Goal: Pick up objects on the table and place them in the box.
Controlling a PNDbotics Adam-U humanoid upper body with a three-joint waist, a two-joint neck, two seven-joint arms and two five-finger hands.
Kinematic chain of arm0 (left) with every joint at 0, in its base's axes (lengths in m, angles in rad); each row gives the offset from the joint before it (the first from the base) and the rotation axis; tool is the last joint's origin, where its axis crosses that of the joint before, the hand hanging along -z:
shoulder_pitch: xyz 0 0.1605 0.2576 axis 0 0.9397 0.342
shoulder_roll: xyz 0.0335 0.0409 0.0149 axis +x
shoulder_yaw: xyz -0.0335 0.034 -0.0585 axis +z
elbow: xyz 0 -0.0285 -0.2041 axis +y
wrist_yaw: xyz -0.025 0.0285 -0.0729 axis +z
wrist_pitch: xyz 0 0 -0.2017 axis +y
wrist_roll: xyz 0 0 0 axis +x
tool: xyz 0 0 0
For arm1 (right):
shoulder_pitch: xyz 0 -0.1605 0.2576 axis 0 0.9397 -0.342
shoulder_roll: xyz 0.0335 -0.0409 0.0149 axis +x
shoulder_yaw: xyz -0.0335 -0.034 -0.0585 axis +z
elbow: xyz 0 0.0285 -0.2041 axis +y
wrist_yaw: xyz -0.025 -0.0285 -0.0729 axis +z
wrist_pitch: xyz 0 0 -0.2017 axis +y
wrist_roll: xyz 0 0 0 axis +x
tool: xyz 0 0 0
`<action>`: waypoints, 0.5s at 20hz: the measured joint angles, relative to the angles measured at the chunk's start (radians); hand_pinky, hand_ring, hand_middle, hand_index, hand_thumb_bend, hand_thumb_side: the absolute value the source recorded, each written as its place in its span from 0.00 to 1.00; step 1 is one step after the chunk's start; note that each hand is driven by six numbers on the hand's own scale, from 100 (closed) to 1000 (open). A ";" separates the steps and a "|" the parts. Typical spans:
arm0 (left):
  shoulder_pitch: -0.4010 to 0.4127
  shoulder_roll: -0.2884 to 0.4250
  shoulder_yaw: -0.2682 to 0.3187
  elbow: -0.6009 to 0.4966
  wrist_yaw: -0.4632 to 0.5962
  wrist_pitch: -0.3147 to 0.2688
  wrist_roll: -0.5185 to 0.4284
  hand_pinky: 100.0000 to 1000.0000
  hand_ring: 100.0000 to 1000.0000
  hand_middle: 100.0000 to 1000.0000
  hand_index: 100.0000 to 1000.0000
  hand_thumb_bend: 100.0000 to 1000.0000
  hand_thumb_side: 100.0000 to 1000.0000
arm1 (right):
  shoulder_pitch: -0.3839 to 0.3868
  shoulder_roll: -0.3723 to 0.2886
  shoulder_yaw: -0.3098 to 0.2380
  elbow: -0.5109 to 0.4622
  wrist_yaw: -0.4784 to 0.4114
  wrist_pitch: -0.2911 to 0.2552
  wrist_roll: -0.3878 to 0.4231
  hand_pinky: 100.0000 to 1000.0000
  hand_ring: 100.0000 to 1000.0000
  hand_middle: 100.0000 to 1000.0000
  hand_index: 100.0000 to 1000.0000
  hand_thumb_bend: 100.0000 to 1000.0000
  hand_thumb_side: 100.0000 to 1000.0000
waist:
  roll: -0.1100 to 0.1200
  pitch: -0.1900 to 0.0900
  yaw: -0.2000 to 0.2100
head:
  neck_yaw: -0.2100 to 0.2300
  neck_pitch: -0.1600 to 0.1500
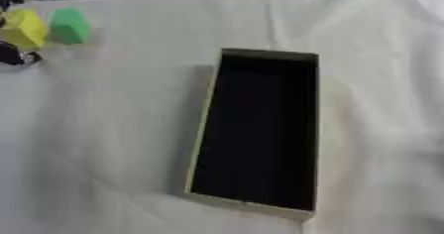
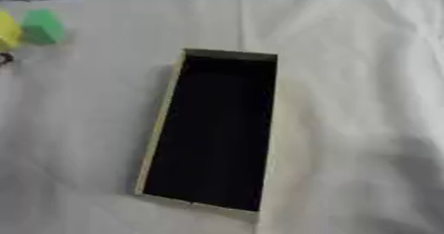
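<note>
Open box (image 1: 208, 129) central on white cloth (image 1: 104, 144); blocks at far left.

Yellow block (image 1: 24, 28) touches green block (image 1: 69, 26). Left eye view shows dark left hand (image 1: 10, 54) parts around the yellow block, finger state indeterminate; right eye view crops both.

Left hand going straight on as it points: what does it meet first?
Likely the yellow block, right beside the left hand at the left edge, then the green block beyond it. Little of the hand shows, so its heading is unsure.
</note>
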 measured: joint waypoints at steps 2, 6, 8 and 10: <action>0.000 0.004 0.005 0.000 0.018 0.010 0.023 0.79 0.91 0.89 0.91 0.38 0.00 | 0.000 0.001 0.000 0.000 0.004 0.000 0.000 0.80 0.82 0.50 0.81 0.00 0.78 | 0.000 0.006 0.000 | 0.000 -0.001; 0.002 0.013 0.008 0.000 0.069 0.019 0.059 0.77 0.90 0.88 0.90 0.35 0.00 | 0.000 0.003 0.000 0.000 0.016 0.001 0.000 0.80 0.82 0.50 0.81 0.00 0.79 | 0.000 0.013 0.003 | 0.000 -0.001; 0.003 0.015 0.008 0.004 0.091 0.017 0.060 0.77 0.90 0.88 0.90 0.38 0.00 | 0.000 0.003 0.000 0.000 0.020 0.001 0.000 0.80 0.82 0.50 0.81 0.00 0.79 | 0.000 0.014 0.004 | 0.000 -0.001; 0.005 0.022 0.004 0.012 0.104 0.010 0.046 0.77 0.91 0.89 0.90 0.40 0.00 | 0.000 0.003 0.000 -0.001 0.025 0.001 0.000 0.80 0.82 0.50 0.81 0.00 0.79 | 0.000 0.015 0.004 | 0.000 -0.001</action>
